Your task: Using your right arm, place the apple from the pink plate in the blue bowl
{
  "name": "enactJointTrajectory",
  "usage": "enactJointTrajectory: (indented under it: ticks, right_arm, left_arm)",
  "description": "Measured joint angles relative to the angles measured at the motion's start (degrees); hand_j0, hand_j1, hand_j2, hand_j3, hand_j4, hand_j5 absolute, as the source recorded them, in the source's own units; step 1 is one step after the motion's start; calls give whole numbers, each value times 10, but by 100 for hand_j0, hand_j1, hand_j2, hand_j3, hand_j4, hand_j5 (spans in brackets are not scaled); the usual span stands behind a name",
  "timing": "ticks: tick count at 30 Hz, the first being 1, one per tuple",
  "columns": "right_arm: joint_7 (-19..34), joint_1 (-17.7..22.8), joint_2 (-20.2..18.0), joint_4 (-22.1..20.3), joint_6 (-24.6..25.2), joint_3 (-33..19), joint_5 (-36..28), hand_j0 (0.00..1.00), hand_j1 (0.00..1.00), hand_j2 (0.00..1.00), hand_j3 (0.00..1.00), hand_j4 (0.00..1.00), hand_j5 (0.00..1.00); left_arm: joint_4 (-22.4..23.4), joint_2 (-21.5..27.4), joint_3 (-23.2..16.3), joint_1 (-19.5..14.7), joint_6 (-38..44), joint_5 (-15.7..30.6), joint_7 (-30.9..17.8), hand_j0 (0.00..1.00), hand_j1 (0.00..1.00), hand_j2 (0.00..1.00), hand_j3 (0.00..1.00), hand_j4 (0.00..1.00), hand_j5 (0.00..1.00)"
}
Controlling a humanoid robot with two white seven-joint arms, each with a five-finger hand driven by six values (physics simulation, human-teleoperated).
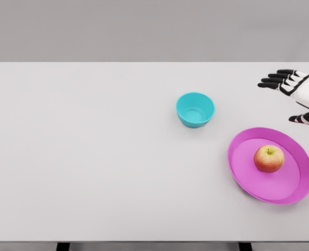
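A red-yellow apple [269,158] sits upright in the middle of the pink plate [248,178] at the right of the white table. The blue bowl [195,109] stands empty to the upper left of the plate, near the table's middle. My right hand [285,97] hovers at the right edge, above and behind the plate, apart from the apple. Its black fingers [273,80] are spread and point left, the thumb below them, holding nothing. The left arm does not show.
The white table [91,157] spans the whole view; its far edge runs along the grey wall and its front edge lies near the bottom of the picture.
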Motion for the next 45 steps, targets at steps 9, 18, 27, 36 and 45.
enactJointTrajectory:
  ticks: [9,18,27,36,45]
  right_arm:
    - [54,11,-37,-14,0,-5,-3,100,100,100,100,100,100]
    - [260,14,-52,-31,-1,-36,-19,100,100,100,100,100,100]
    - [275,11,-26,-34,-1,-15,-20,100,100,100,100,100,100]
    - [275,7,-3,-31,-1,17,-16,100,100,100,100,100,100]
    - [275,4,13,-18,-1,34,-11,100,100,100,100,100,100]
  left_arm:
    - [0,0,0,0,0,0,0,100,100,100,100,100,100]
    - [0,0,0,0,0,0,0,100,100,100,100,100,100]
    - [0,0,0,0,0,0,0,100,100,100,100,100,100]
    - [0,0,0,0,0,0,0,100,100,100,100,100,100]
    - [0,0,0,0,0,0,0,100,100,100,100,100,100]
